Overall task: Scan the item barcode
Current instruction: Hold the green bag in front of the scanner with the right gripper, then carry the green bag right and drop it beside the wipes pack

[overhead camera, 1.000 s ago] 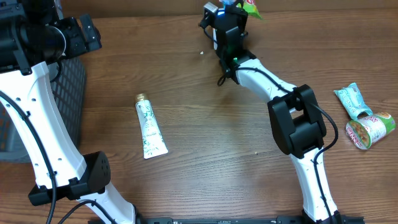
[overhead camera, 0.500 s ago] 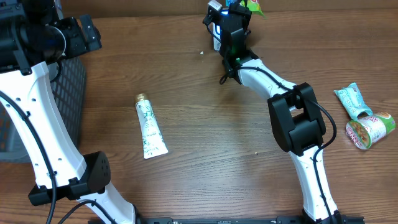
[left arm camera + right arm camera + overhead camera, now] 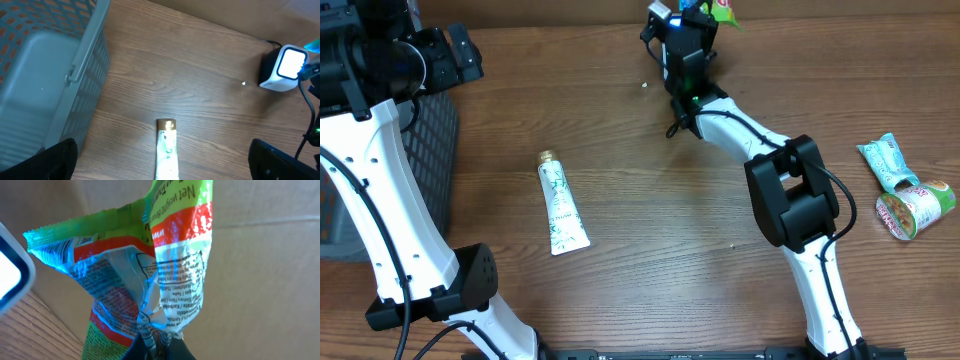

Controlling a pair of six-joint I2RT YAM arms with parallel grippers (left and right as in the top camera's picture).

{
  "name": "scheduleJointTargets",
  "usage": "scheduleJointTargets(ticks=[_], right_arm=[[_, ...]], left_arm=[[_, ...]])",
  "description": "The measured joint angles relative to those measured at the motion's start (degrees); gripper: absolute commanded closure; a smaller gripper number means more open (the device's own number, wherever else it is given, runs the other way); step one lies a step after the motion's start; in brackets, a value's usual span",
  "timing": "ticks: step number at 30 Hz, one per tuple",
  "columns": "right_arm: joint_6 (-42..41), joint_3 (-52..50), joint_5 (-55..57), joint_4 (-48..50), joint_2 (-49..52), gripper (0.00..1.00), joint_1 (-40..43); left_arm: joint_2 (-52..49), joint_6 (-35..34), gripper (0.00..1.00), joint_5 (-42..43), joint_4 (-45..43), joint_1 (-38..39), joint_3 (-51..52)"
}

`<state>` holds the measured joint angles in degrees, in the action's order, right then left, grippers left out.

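At the left edge of the desk [image 3: 660, 280] sits the grey basket [image 3: 75, 60], left jaws spread wide close by. Moving right, a white tube [image 3: 560, 208] lies flat, well clear of everything. Up at the far edge the scanner [image 3: 284, 69] glows, right jaws pinching the green-and-orange snack packet [image 3: 165, 280] just beside it. By the right edge lie a teal pouch [image 3: 883, 160] and a green pack [image 3: 918, 208].

Basket [image 3: 435, 150] L, tube [image 3: 561, 208] ctr, bare table [image 3: 500, 190] btwn
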<state>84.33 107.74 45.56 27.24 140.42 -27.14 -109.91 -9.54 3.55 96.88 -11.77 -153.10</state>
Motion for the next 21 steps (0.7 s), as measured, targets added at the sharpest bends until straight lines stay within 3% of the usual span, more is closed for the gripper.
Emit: scheduleJointTargets(ticks=[17,21], right_arm=[[-1.20,0.00,8.94,0.02,0.00,0.96,-6.08],[-2.45,0.00,9.92,-8.52,-1.03,0.96,-7.76]], left_arm=[[0.00,0.00,0.00,0.00,0.00,0.00,0.00],[0.00,0.00,0.00,0.00,0.00,0.00,0.00]])
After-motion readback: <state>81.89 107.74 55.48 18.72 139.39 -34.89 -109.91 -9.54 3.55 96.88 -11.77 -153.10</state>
